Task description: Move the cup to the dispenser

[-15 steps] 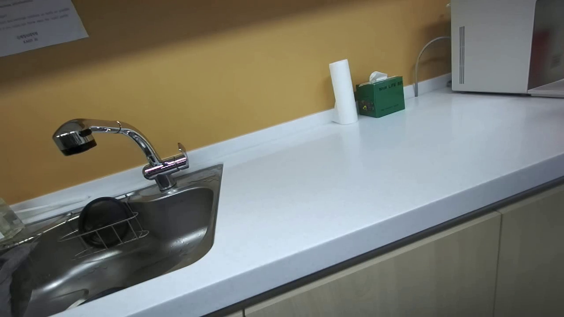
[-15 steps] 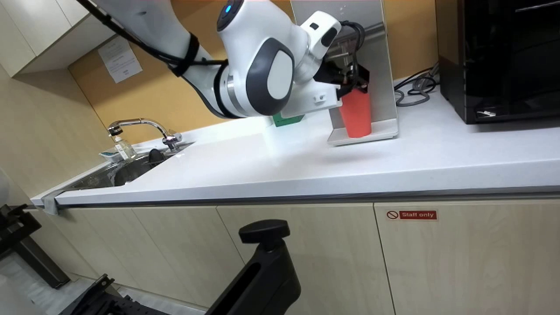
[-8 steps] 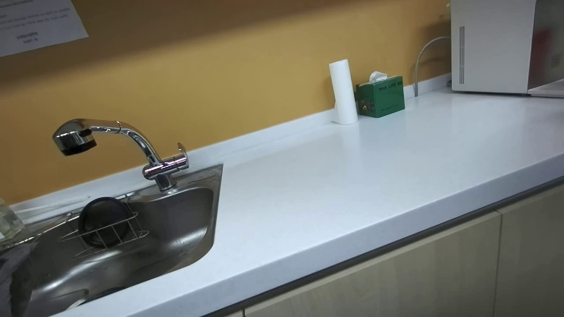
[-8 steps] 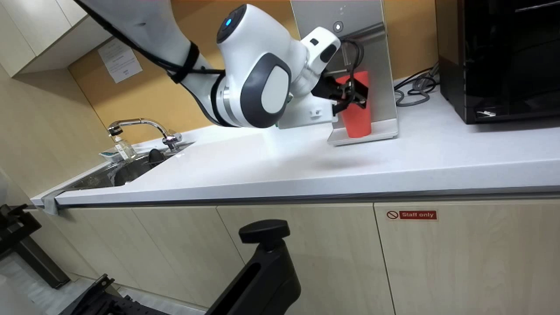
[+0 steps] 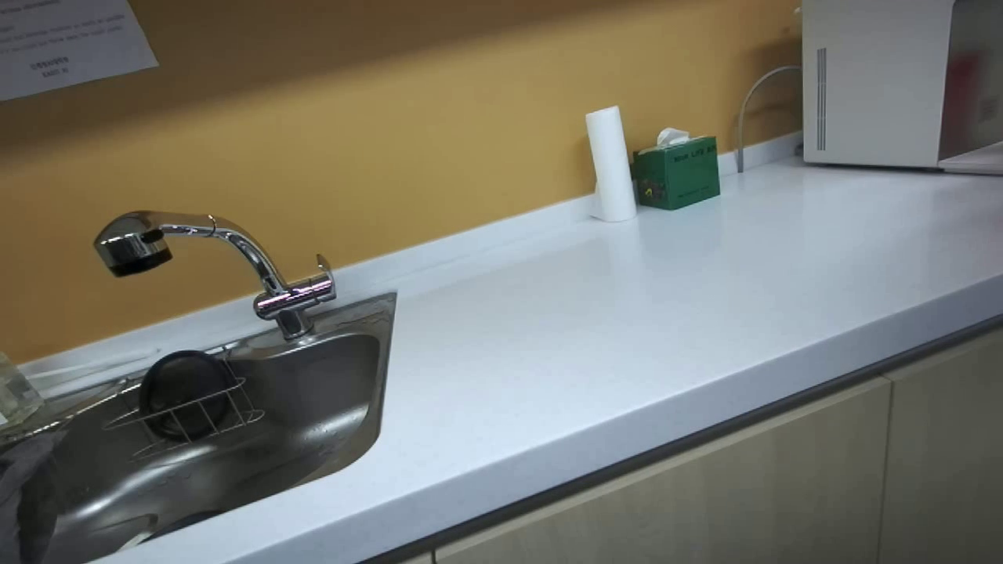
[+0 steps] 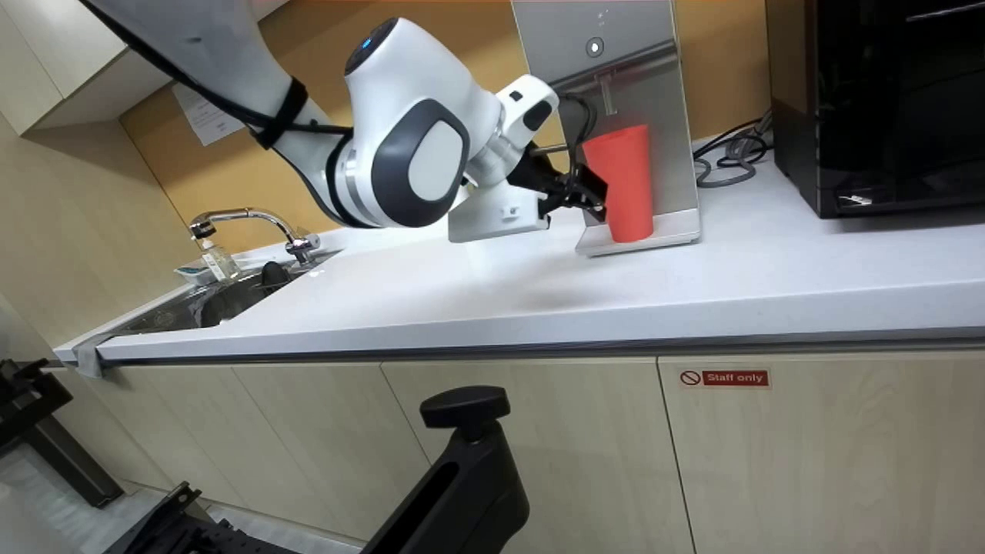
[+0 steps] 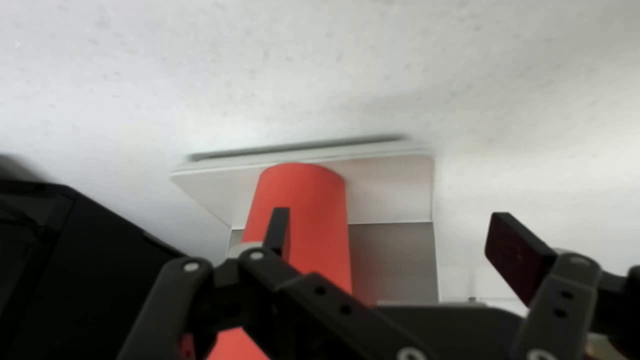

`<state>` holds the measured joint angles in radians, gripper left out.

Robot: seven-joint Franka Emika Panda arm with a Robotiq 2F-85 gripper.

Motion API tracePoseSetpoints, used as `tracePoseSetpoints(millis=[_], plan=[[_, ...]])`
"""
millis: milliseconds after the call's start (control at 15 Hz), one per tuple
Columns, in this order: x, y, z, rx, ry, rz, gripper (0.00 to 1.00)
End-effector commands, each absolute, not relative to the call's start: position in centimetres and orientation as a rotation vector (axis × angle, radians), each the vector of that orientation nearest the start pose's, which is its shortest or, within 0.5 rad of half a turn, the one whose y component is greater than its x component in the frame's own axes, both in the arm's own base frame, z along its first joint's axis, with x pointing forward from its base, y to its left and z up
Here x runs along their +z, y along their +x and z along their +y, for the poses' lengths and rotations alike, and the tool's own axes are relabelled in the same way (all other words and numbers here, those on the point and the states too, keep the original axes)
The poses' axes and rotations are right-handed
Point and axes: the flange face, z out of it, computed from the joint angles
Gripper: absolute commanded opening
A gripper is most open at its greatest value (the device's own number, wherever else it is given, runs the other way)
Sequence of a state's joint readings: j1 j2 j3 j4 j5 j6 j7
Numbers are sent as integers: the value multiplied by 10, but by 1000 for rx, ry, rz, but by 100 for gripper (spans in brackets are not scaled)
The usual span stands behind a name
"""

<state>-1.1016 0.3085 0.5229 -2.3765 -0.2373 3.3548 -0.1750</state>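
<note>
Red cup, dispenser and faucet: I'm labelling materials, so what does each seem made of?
Red cup: probably plastic, possibly coated paper; matte, evenly coloured, no sharp glints. Dispenser: front looks metallic, though plastic remains possible; satin grey with a soft sheen. Faucet: likely chromed metal; mirror-like gloss with sharp bright highlights.

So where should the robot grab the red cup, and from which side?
From the front, I'd close the gripper around the middle of the red cup. It stands upright on the dispenser's tray, tapers toward its base and shows no handle. The metal panel behind and spout above likely make the back and top awkward.
</note>
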Motion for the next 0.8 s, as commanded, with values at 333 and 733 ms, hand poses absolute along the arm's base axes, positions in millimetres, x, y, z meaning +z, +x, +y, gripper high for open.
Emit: tracePoseSetpoints(millis=[333,733], plan=[[320,467,-226,-925,-3173,177,100],[311,476,-217,-920,-3130,126,100]])
